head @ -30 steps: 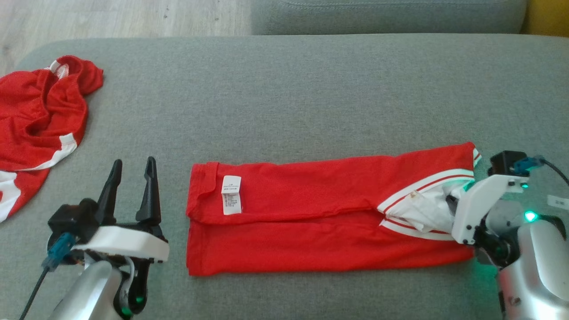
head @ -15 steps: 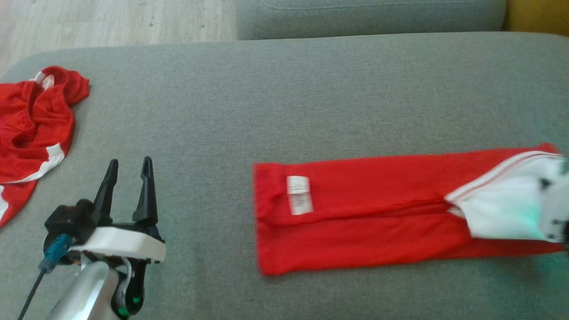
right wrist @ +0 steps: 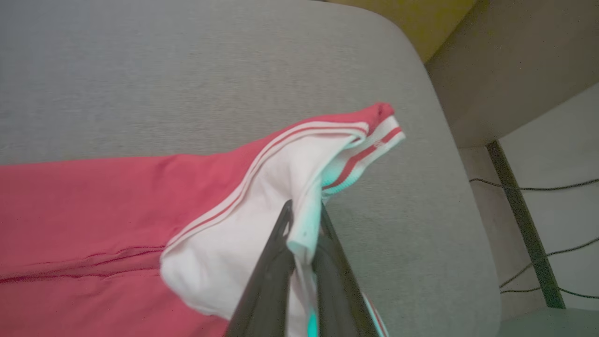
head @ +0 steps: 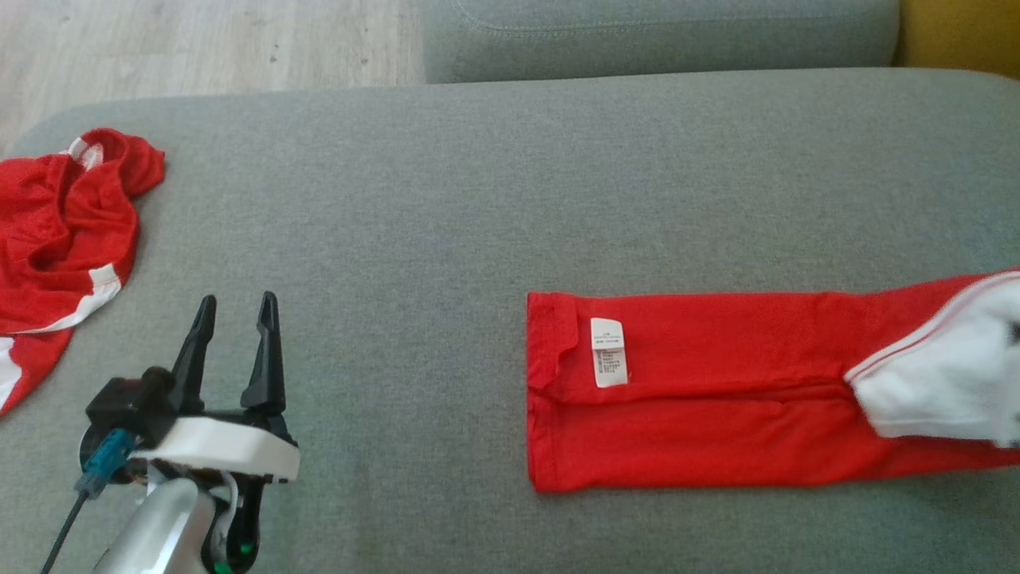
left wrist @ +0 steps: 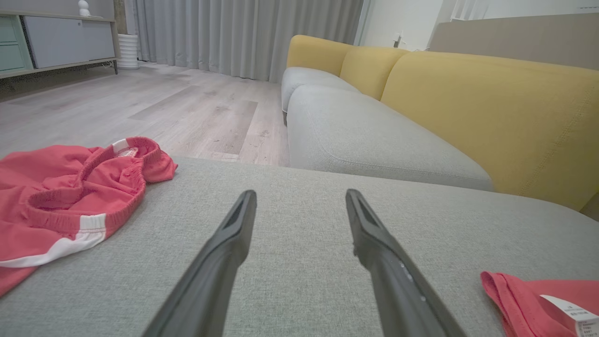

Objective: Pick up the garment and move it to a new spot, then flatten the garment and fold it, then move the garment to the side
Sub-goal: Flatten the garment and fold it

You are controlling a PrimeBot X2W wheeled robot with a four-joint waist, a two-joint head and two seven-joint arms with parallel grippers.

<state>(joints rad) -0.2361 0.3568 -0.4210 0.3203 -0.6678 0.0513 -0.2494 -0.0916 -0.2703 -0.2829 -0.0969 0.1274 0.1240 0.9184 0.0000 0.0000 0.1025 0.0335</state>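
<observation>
**Operator:** Where is the garment lying?

**Spotter:** Your folded red garment (head: pixel 717 391) lies flat on the grey cushion (head: pixel 478 199), around 4 o'clock from the cushion's middle in your head view. It runs as a long band from 9 to 3 o'clock. Its care label (head: pixel 610 363) sits near the 9 o'clock end, and its white panel (head: pixel 940 391) reaches the frame edge at 3 o'clock.

**Operator:** And my right gripper?

**Spotter:** In your right wrist view, the right gripper (right wrist: pixel 304 210) is clamped tight on a pinch of that white panel (right wrist: pixel 234 234). The two fingers are almost together with cloth between them. The striped hem lifts off the cushion toward 1 o'clock from the fingertips.

**Operator:** What about the left?

**Spotter:** Your left gripper (head: pixel 239 300) sits at 7 o'clock in the head view, well apart from the garment. Its jaws are spread wide and hold nothing. Its wrist view shows the fingers (left wrist: pixel 224 252) over bare cushion, with the garment's label corner at 4 o'clock.

**Operator:** Anything else on the cushion?

**Spotter:** Crumpled red shorts (head: pixel 64 223) with a white stripe lie at 9 o'clock by the cushion's edge. Wooden floor (head: pixel 199 40) lies beyond at 11 o'clock. A yellow sofa back (left wrist: pixel 468 103) shows at 2 o'clock in your left wrist view.
</observation>
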